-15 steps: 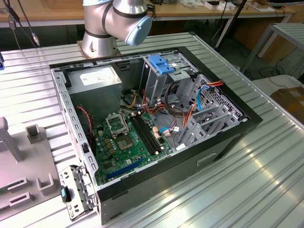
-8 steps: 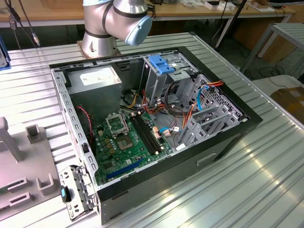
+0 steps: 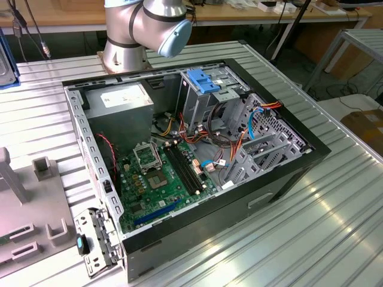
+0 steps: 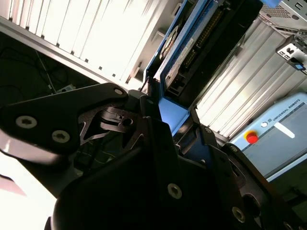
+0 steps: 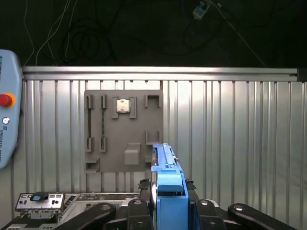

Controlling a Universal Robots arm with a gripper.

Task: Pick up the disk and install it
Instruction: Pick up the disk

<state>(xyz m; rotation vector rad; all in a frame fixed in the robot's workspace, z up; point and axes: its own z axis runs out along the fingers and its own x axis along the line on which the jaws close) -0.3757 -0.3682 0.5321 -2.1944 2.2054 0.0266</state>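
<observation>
My tool [image 4: 171,114] is closed on the disk [image 5: 168,188]. The fingers [image 4: 151,108] press in from either side across its thin dimension, at the blue-framed end, and there is no slack that I can see. I judge I have it by that end so the rest of the body juts out free beyond the tool, with nothing of mine around the part that has to go in first.

In both wrist views the drive stands on edge. In the second wrist view its white label faces one way and its circuit side the other, with the blue frame running along the sides.

The disk is off the bench [image 5: 230,134], held in the air above the ribbed metal. It is well apart from the grey fixture plate [image 5: 123,129], which carries a small processor chip [image 5: 123,106], and from the teach pendant [image 5: 7,110] lying to one side.

In the exterior view the computer case [image 3: 287,173] lies on its side with the panel off, which I take to be why its inside is open from above. The drive cage with the blue handle [image 3: 203,84] stands near the arm's base [image 3: 125,51], the power supply [image 3: 119,98] is just beside it, and the motherboard [image 3: 161,173] is on the floor of the case. How my disk stands relative to that cage I cannot tell.
</observation>
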